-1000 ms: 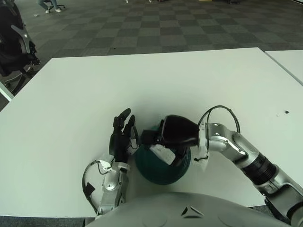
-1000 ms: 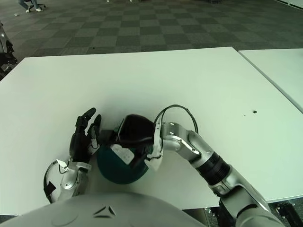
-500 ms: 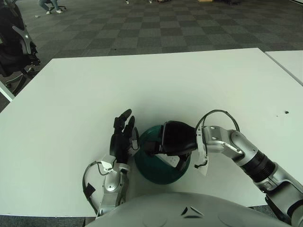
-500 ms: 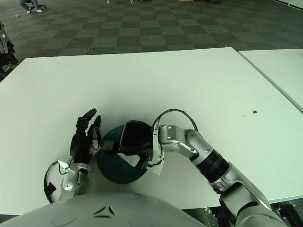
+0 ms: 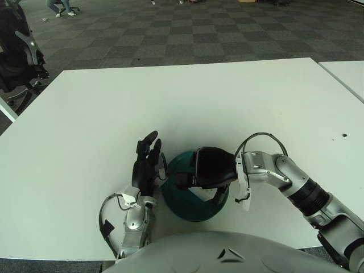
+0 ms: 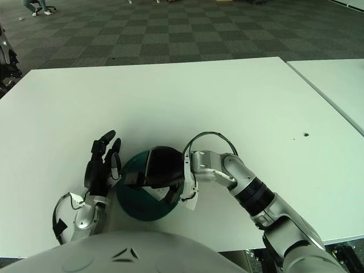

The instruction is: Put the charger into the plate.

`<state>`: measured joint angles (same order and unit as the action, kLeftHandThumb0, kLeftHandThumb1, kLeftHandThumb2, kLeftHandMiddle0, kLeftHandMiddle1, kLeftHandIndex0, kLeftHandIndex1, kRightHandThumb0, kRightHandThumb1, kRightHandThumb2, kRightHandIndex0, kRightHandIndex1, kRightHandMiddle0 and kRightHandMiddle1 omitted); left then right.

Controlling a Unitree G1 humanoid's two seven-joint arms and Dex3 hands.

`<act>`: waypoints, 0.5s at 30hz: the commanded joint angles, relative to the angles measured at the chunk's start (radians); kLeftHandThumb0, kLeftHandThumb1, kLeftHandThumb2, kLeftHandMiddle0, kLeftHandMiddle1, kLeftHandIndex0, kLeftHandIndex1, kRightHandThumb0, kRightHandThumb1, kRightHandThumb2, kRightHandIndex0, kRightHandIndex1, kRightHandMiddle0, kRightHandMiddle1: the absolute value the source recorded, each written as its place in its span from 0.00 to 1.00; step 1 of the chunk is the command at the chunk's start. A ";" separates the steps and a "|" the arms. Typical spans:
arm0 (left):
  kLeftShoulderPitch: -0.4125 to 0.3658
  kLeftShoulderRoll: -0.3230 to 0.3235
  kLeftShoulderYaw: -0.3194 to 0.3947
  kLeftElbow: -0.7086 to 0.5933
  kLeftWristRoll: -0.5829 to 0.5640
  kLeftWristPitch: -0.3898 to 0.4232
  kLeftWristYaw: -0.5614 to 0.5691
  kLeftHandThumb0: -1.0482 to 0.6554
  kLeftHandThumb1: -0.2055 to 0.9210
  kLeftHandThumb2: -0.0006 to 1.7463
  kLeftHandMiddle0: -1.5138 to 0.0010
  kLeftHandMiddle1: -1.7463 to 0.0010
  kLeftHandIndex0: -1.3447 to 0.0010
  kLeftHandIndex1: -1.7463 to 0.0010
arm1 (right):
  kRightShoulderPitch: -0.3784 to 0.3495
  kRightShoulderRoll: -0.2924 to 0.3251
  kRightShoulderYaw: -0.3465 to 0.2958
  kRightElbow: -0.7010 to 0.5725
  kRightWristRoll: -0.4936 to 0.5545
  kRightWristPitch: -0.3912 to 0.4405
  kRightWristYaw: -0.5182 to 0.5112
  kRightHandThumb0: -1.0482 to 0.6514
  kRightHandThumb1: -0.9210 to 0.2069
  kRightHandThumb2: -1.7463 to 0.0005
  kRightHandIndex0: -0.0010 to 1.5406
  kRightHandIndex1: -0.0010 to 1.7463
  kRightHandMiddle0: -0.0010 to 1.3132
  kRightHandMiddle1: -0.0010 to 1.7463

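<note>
Dark-green plate sits low in the frame's centre; our right hand has sunk over it since a second ago, clamped on the white charger, so release seems near. Left hand rests beside, fingers apart.

right hand — now lower over plate

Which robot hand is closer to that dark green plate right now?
The right. The right robot hand is directly over the plate, covering much of it. The left robot hand rests on the table just beside the plate's left rim, fingers partly bent.
</note>
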<state>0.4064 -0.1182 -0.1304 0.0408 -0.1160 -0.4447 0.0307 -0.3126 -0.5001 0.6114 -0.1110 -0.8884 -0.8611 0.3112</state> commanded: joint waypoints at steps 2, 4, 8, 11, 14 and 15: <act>0.018 -0.035 0.005 0.035 -0.008 0.045 0.014 0.14 1.00 0.54 0.75 1.00 0.99 0.51 | 0.022 0.007 -0.032 0.008 -0.064 0.026 -0.078 0.40 0.10 0.62 0.43 1.00 0.21 1.00; 0.017 -0.035 0.004 0.033 -0.008 0.047 0.014 0.14 1.00 0.54 0.76 1.00 0.99 0.51 | 0.025 0.008 -0.034 0.009 -0.079 0.028 -0.102 0.40 0.05 0.66 0.39 1.00 0.18 1.00; 0.024 -0.033 -0.003 0.009 -0.015 0.064 0.009 0.15 1.00 0.54 0.76 1.00 1.00 0.52 | 0.060 0.001 -0.056 -0.008 -0.110 0.049 -0.165 0.19 0.01 0.57 0.21 0.93 0.09 0.89; 0.030 -0.035 -0.002 -0.004 -0.022 0.079 0.012 0.17 1.00 0.54 0.77 1.00 1.00 0.52 | 0.083 0.008 -0.068 -0.012 -0.112 0.074 -0.188 0.09 0.00 0.50 0.14 0.77 0.04 0.79; 0.039 -0.037 0.001 -0.014 -0.043 0.096 0.008 0.17 1.00 0.54 0.77 1.00 1.00 0.52 | 0.102 0.022 -0.077 0.006 -0.094 0.091 -0.225 0.05 0.00 0.45 0.13 0.62 0.01 0.72; 0.040 -0.036 0.002 -0.014 -0.048 0.100 0.006 0.18 1.00 0.54 0.77 1.00 1.00 0.52 | 0.105 0.026 -0.079 0.014 -0.089 0.092 -0.237 0.04 0.00 0.44 0.13 0.55 0.01 0.70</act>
<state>0.4104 -0.1185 -0.1300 0.0046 -0.1435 -0.3959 0.0321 -0.2156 -0.4886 0.5530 -0.1081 -0.9915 -0.7848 0.1174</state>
